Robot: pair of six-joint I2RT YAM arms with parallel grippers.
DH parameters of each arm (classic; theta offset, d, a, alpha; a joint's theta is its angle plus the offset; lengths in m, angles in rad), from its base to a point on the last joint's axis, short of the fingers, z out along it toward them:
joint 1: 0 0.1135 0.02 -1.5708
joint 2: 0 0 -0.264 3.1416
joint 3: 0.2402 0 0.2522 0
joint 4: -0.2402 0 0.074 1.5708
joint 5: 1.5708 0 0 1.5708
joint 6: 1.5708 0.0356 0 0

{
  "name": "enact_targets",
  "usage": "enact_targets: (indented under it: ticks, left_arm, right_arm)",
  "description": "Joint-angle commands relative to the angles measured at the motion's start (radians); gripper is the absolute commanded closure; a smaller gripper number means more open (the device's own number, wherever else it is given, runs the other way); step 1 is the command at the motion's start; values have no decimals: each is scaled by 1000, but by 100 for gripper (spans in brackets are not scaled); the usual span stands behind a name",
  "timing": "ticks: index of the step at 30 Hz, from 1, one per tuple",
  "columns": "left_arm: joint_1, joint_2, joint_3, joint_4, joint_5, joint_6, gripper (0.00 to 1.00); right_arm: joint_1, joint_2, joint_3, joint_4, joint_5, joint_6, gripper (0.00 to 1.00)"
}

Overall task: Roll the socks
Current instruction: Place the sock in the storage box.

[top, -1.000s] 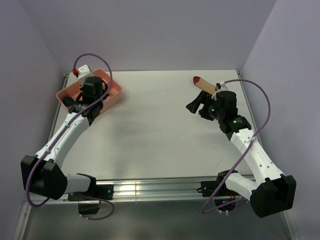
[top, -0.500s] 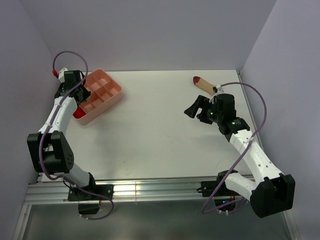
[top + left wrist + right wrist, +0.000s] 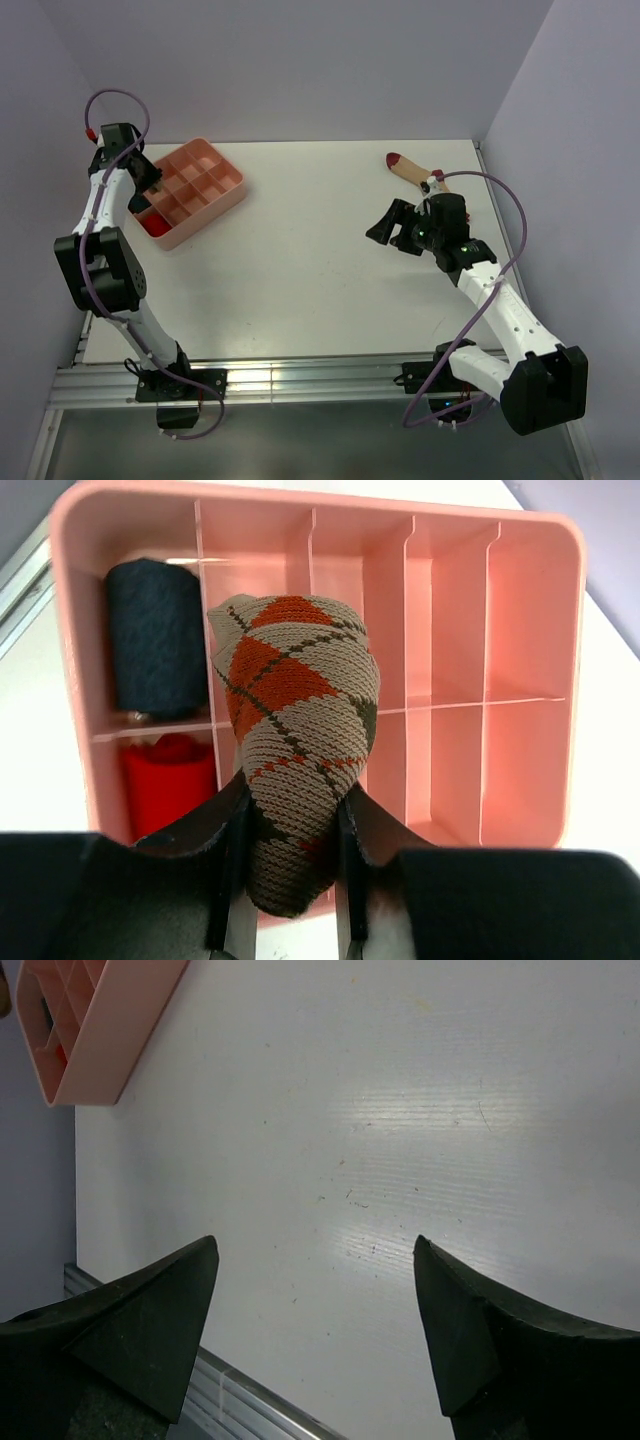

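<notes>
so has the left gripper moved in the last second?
Yes. The left gripper swung left over the pink tray, toward the left wall, holding the argyle sock.

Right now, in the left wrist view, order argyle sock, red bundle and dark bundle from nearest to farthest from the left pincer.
1. Argyle sock: gripped in the left pincer.
2. Red bundle: near-left tray compartment.
3. Dark bundle: compartment behind the red one.

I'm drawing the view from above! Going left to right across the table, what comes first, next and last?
pink tray → tan sock with a red toe → right arm's black shoulder
</notes>
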Motion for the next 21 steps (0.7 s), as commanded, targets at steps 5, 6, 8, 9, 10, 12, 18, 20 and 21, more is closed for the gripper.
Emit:
enact_targets:
  ticks: [5, 6, 8, 9, 10, 12, 18, 20, 21]
  left_arm:
    - [45, 122, 167, -73, 114, 45, 100]
    - [49, 141, 171, -73, 114, 47, 100]
    - [63, 163, 188, -78, 148, 47, 100]
    - [68, 189, 197, -93, 172, 51, 100]
    - [69, 203, 219, -107, 180, 59, 100]
    - [72, 238, 239, -122, 171, 62, 100]
    - [91, 275, 250, -97, 131, 56, 100]
    - [92, 280, 237, -66, 128, 53, 100]
    - [91, 283, 237, -60, 128, 51, 100]
  right_arm:
    - [-6, 13, -14, 37, -21, -18, 15]
    - [-6, 15, -14, 38, -23, -20, 15]
    - [-4, 21, -16, 37, -23, -21, 15]
    - [-6, 24, -14, 40, -24, -21, 15]
    - [-6, 28, -14, 40, -24, -23, 15]
    - [-6, 38, -11, 40, -26, -23, 15]
    - [-6, 56, -17, 51, -36, -23, 15]
    - [-4, 59, -20, 54, -38, -23, 16]
    - [-6, 62, -20, 58, -39, -23, 16]
